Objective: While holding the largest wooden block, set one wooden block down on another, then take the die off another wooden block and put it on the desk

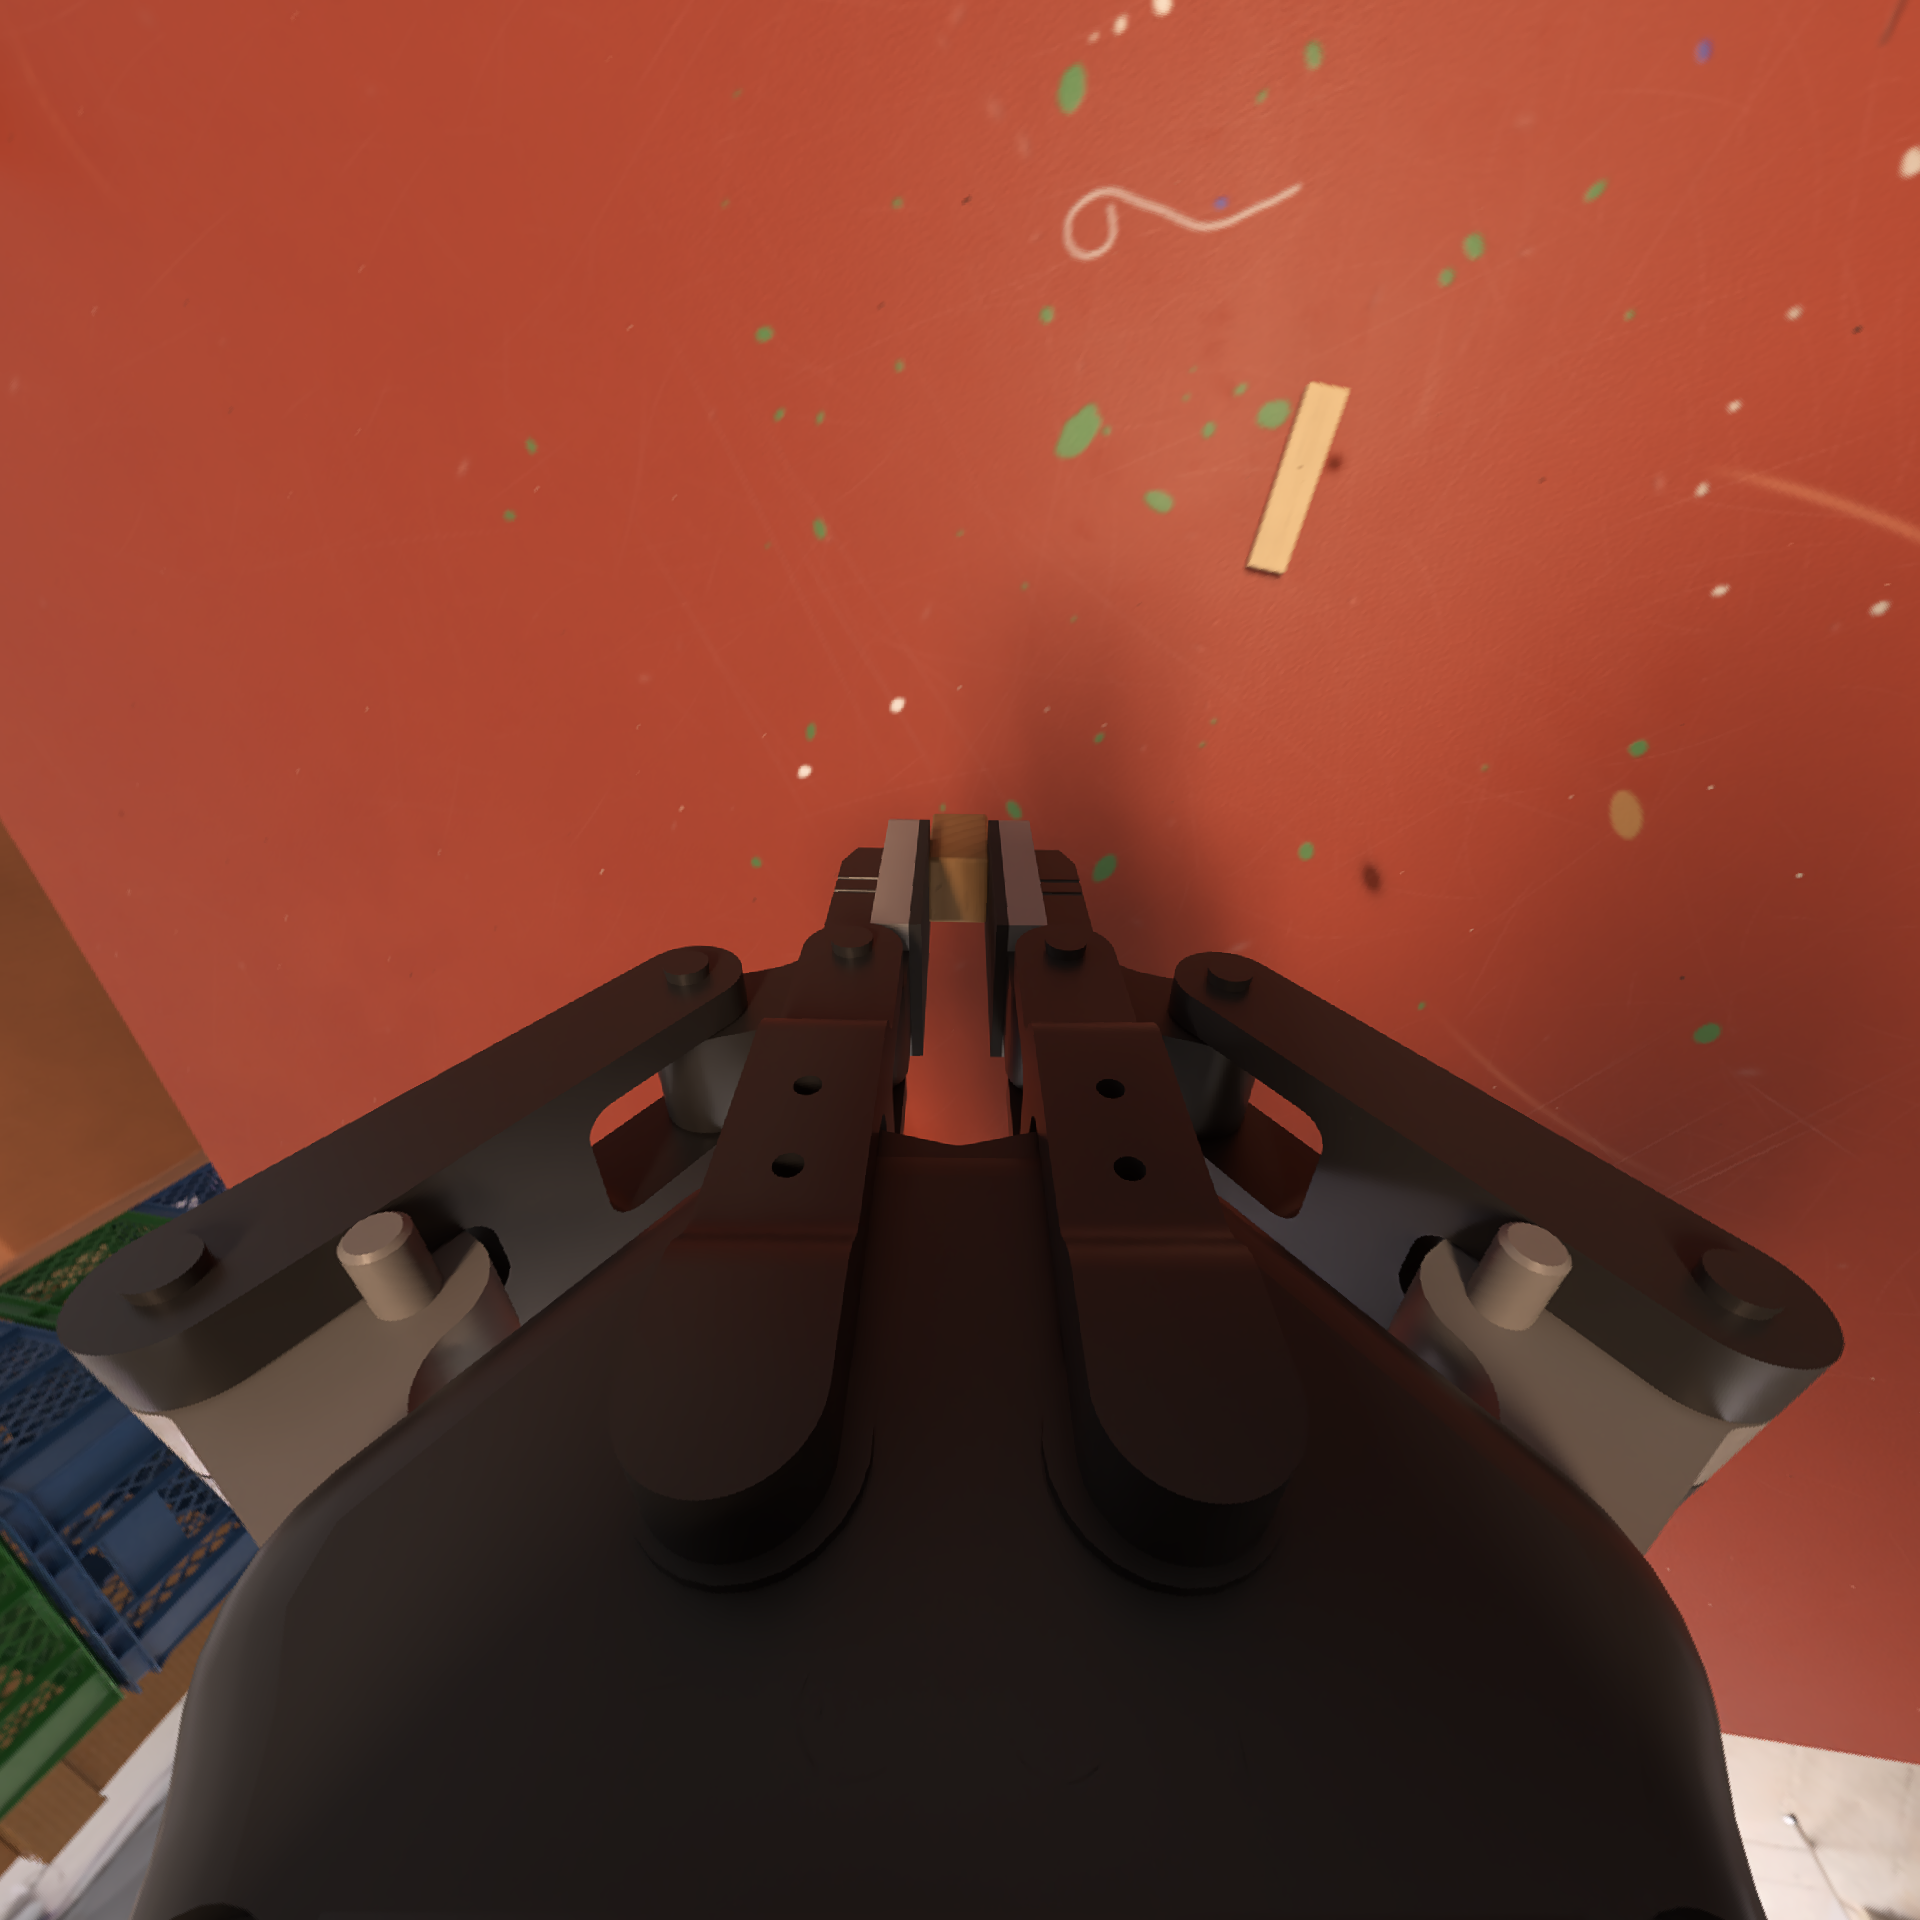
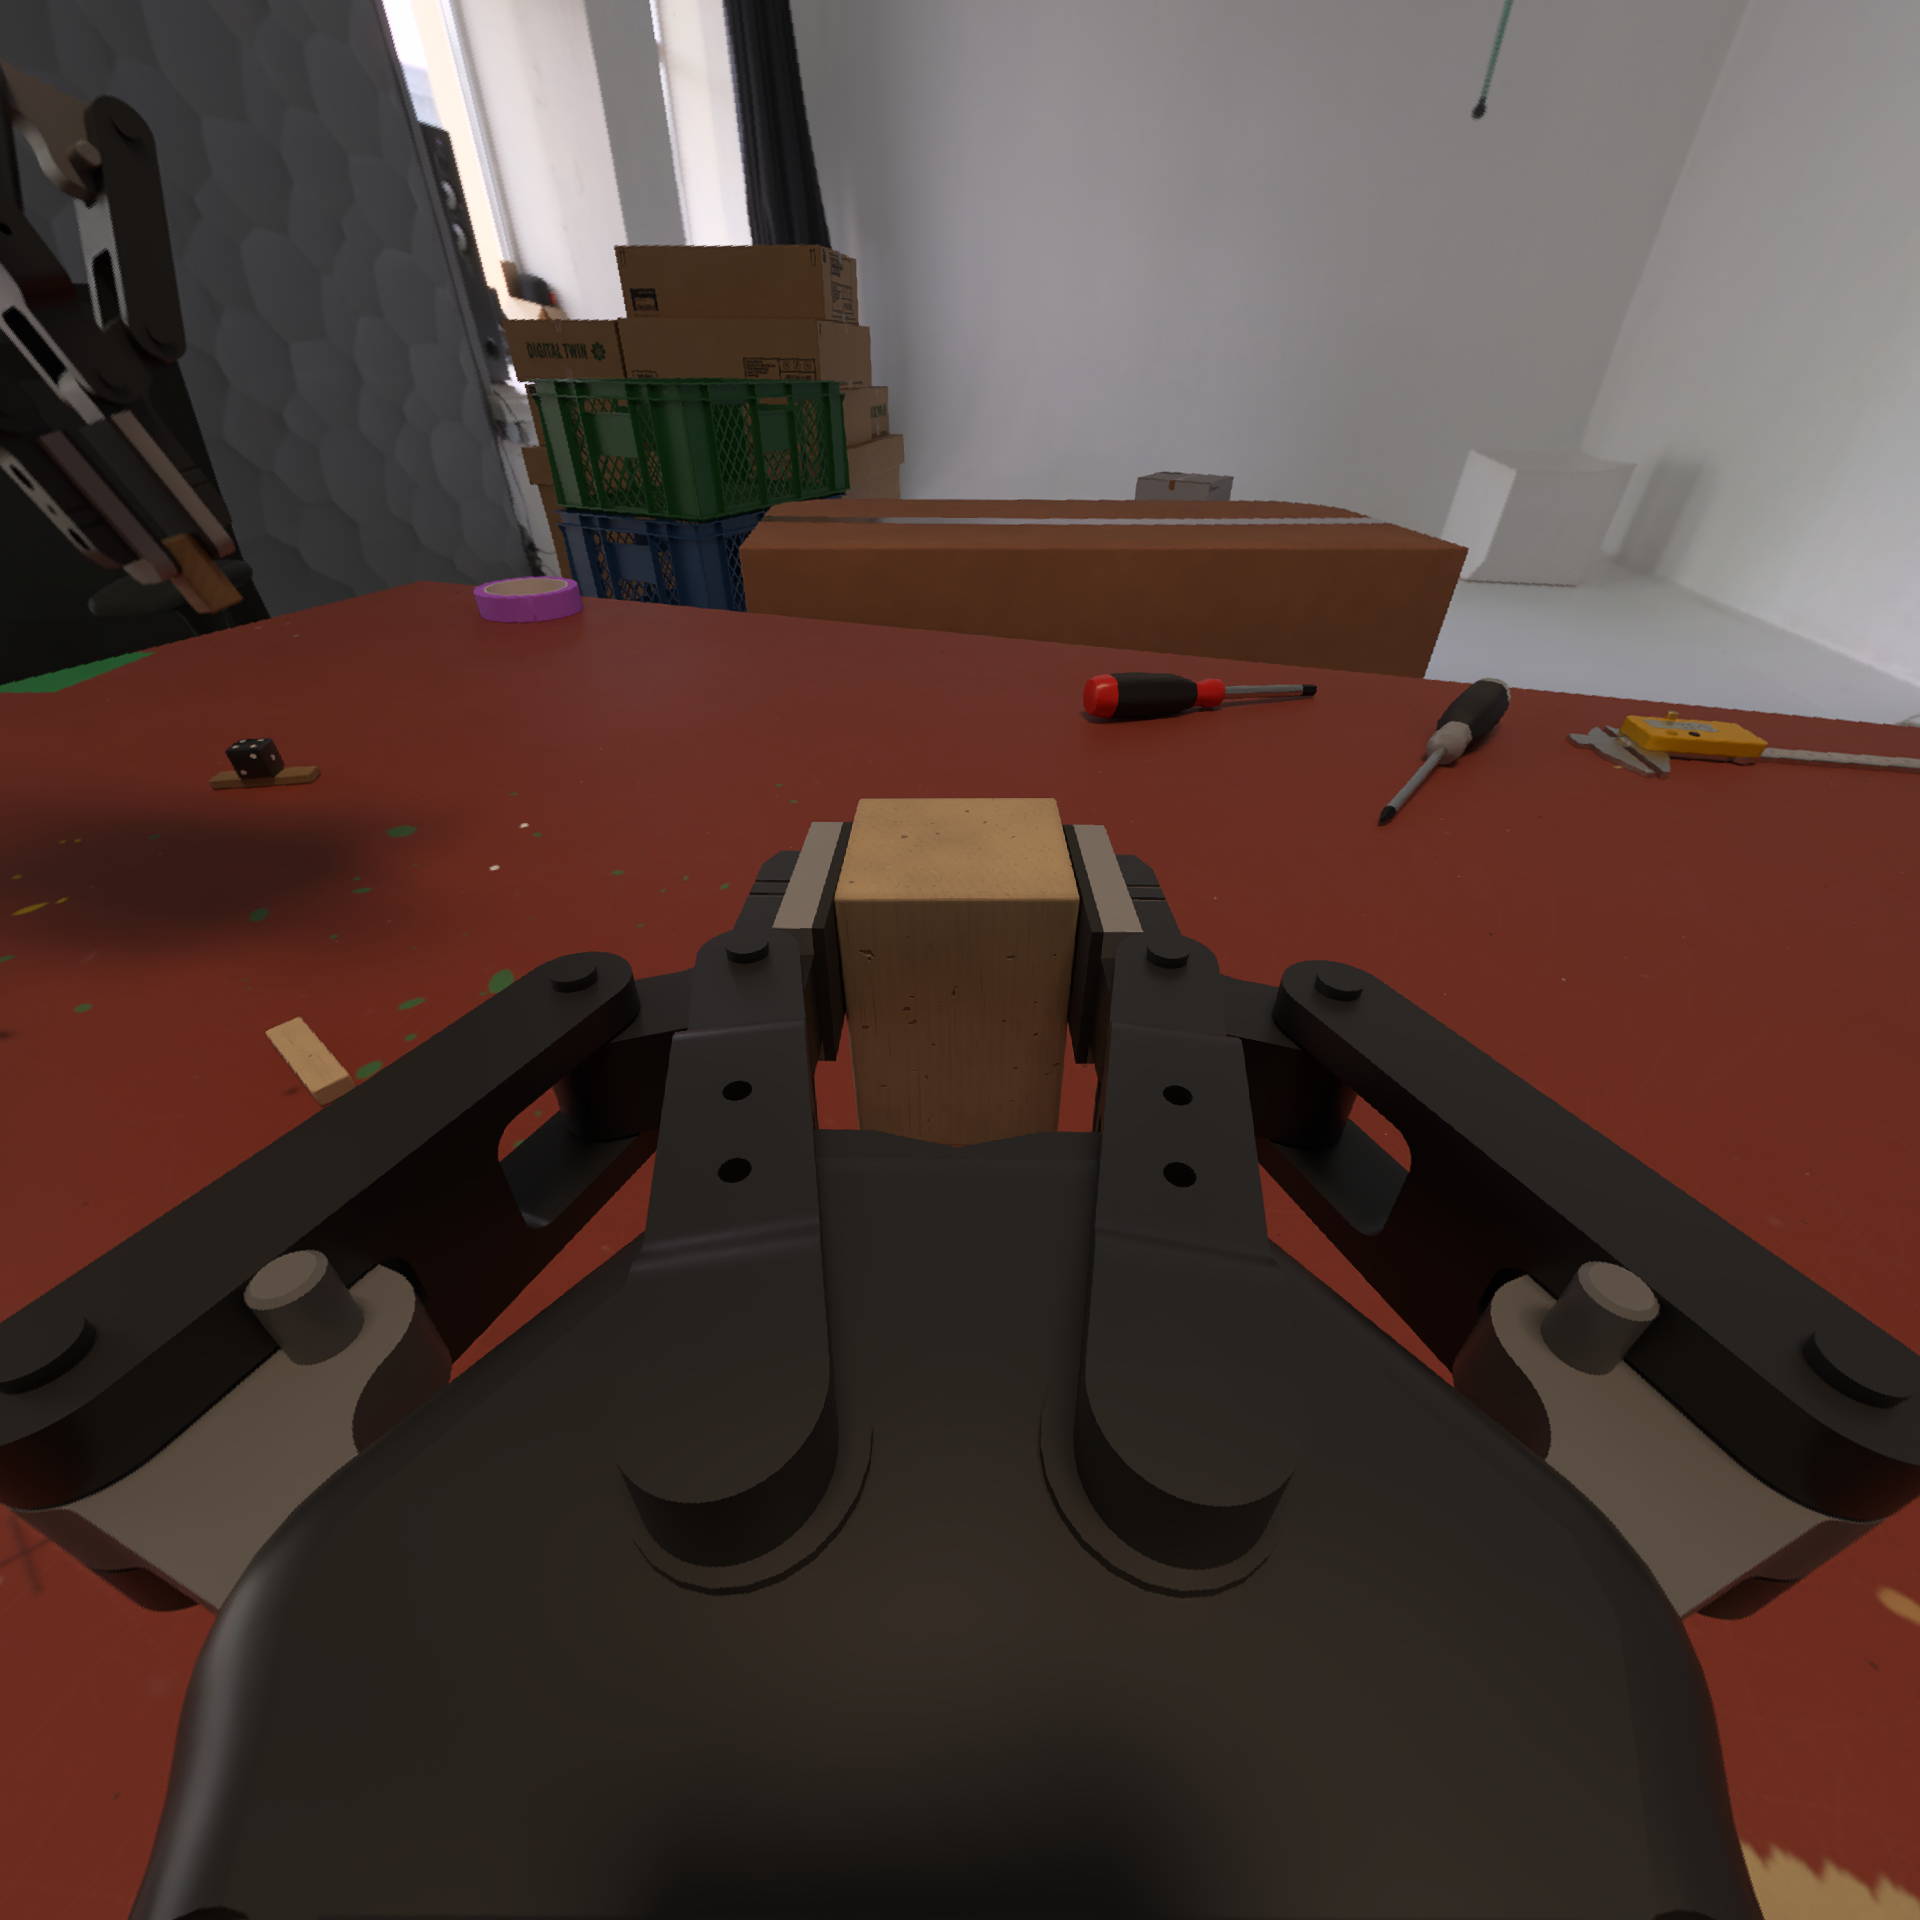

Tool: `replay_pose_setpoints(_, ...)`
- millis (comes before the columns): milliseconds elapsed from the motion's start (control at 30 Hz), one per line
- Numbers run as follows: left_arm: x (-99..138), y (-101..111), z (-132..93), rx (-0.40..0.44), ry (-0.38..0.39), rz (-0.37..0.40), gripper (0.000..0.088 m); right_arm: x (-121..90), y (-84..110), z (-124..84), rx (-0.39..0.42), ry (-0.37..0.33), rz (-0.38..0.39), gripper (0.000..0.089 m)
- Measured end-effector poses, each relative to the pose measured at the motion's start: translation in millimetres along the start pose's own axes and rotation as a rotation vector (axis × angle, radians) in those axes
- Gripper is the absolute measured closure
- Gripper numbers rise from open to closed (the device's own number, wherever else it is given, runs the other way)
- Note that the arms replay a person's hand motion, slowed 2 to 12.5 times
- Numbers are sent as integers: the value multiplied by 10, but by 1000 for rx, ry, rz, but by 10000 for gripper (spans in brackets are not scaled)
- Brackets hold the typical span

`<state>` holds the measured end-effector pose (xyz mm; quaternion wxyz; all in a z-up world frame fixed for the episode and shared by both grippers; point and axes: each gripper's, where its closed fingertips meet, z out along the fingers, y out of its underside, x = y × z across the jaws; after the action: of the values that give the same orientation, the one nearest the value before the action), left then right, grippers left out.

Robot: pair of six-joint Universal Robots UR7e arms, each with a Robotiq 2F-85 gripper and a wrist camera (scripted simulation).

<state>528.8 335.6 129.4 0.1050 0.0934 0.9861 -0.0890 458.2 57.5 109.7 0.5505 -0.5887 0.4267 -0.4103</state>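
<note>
Right gripper (image 2: 956, 883): its two fingers are squeezed tight on the big block, one on each side.
Big block (image 2: 956, 966): a thick, light wood block. It stands up between the right gripper's fingers and pokes out a bit past the tips. It is up off the desk.
Left gripper (image 1: 958, 871): its fingers are pressed on a small block. It points down at the desk from above. In the right wrist view it (image 2: 182, 566) hangs high up, far off to the left of the right gripper.
Small block (image 1: 958, 868): a little piece of wood, pinched right at the left gripper's tips. It is up in the air, not on the desk.
Flat block (image 1: 1299, 478): a thin, pale strip of wood lying flat on the desk, ahead of the left gripper and a bit to its right. In the right wrist view it (image 2: 309, 1058) lies near, to the left of the right gripper.
Die (image 2: 255, 757): black with white dots. It sits on top of another thin block, far ahead and to the left of the right gripper.
Thin block (image 2: 265, 777): lies flat on the desk under the die.
Desk (image 2: 935, 727): red, with green and white paint spots.
Other things on the desk: a purple tape roll (image 2: 528, 598) far ahead on the left; a red and black screwdriver (image 2: 1195, 694) and a black screwdriver (image 2: 1449, 748) ahead on the right; a yellow tool (image 2: 1694, 740) at the far right.
Behind the desk: a green crate (image 2: 691, 447) on a blue crate (image 2: 649, 561), and brown boxes (image 2: 743, 312).
</note>
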Motion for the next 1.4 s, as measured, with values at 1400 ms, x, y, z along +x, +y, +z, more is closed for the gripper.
replay_pose_setpoints(1400, 834, -579, 953, -51, 191, 190, 785, -8, 6, -5, 2, -5, -1, 552)
